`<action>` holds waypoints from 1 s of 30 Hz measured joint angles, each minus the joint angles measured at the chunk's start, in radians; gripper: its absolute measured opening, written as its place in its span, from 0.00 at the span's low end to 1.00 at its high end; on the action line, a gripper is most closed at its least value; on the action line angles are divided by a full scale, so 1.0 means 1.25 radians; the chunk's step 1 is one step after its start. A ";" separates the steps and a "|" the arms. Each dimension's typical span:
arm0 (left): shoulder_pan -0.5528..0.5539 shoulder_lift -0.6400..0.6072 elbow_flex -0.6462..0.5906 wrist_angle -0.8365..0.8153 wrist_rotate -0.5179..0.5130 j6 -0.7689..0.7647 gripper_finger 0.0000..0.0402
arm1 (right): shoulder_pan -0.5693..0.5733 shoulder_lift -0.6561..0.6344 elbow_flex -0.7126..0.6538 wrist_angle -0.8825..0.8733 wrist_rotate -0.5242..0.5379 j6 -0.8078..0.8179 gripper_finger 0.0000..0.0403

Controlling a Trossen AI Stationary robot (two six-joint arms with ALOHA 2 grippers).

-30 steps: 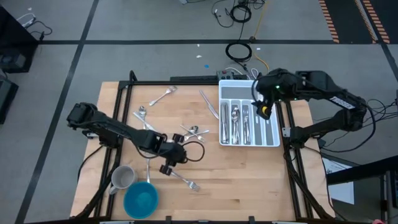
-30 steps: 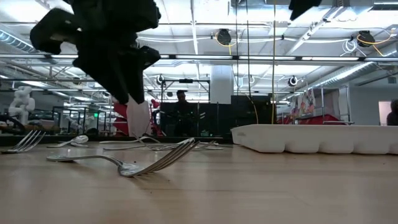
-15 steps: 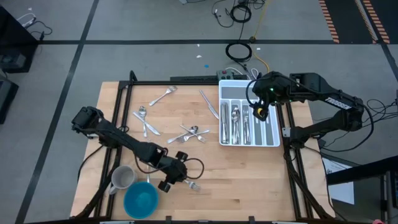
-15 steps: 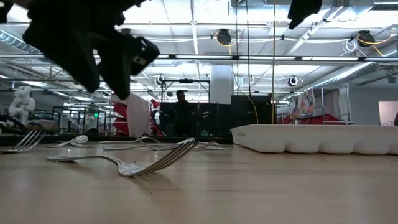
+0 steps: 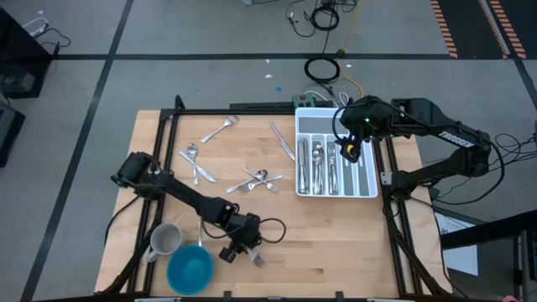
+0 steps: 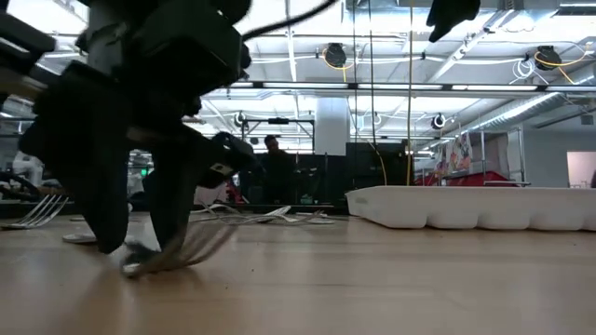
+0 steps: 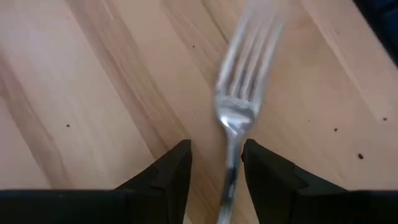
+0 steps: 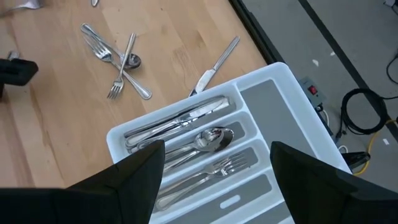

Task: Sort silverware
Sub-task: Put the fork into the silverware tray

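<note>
Fork (image 7: 239, 93): slim, shiny metal, four tines, lying flat on the pale wood table (image 5: 336, 243) near its front edge, just right of the blue bowl (image 5: 190, 269). Its handle runs between the two dark fingers (image 7: 173, 177) of the left gripper (image 5: 243, 249), which are spread to either side of it; whether they touch the metal cannot be told. In the low view the same gripper (image 6: 140, 244) stands with its tips down at the board, the fork's tines (image 6: 191, 249) fanning out beside it.

Loose silverware elsewhere on the table, counted from above: a crossed cluster (image 5: 258, 180) of about three forks and spoons mid-table; a spoon and knife pair (image 5: 195, 164) toward the left; one fork (image 5: 218, 131) near the back edge; one knife (image 5: 282, 139) angled beside the tray.

White plastic tray (image 5: 364, 186), rectangular, long parallel slots, at the right side of the table. Slots hold sorted pieces (image 5: 319, 164): knives, a spoon and a fork are visible from the right wrist; exact count unclear.

Right gripper (image 5: 352, 148) hangs over the tray, fingers (image 8: 134, 171) spread wide, empty.

Grey metal mug (image 5: 164, 239), one, just left of the bowl. Bowl: one, round, matte blue.
</note>
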 joint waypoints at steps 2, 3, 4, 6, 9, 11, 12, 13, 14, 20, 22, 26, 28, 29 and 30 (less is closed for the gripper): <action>0.009 0.007 0.001 -0.006 0.009 -0.009 0.35 | 0.000 0.000 0.000 0.005 0.000 0.002 0.71; 0.015 0.012 0.002 -0.012 0.012 -0.012 0.33 | 0.000 0.000 0.000 0.005 0.000 0.006 0.71; 0.021 0.016 0.002 -0.020 0.016 -0.013 0.30 | 0.000 0.000 0.000 0.005 0.000 0.011 0.71; 0.031 0.025 0.003 -0.033 0.020 0.002 0.22 | 0.000 0.000 0.000 0.005 -0.002 0.013 0.71; 0.037 0.040 0.005 -0.047 0.023 0.049 0.07 | 0.000 0.000 0.000 0.005 -0.023 0.019 0.71; 0.036 0.049 0.006 -0.053 0.022 0.060 0.04 | 0.000 0.000 0.000 0.005 -0.024 0.021 0.71; 0.037 0.050 0.006 -0.055 0.022 0.061 0.04 | 0.000 0.000 0.000 0.005 -0.025 0.021 0.71; 0.037 0.050 0.006 -0.057 0.020 0.062 0.04 | 0.000 0.000 0.000 0.005 -0.026 0.022 0.71; 0.036 0.050 0.006 -0.057 0.017 0.062 0.04 | 0.000 0.000 0.000 0.005 -0.029 0.022 0.71; 0.057 -0.004 0.016 -0.115 -0.025 0.042 0.03 | 0.000 0.000 0.000 0.005 -0.036 0.021 0.71; 0.075 -0.023 0.021 -0.148 -0.055 0.041 0.03 | 0.000 0.000 0.000 0.005 -0.036 0.021 0.71; 0.119 -0.059 0.036 -0.204 -0.128 0.001 0.03 | 0.000 0.000 0.000 0.010 -0.036 0.023 0.71; 0.140 -0.081 0.042 -0.216 -0.133 -0.024 0.03 | 0.000 0.000 0.000 0.010 -0.036 0.026 0.71; 0.149 -0.096 0.044 -0.218 -0.141 -0.041 0.03 | 0.000 0.000 0.000 0.010 -0.036 0.026 0.71; 0.157 -0.111 0.048 -0.221 -0.149 -0.056 0.03 | 0.000 0.000 0.000 0.009 -0.036 0.027 0.71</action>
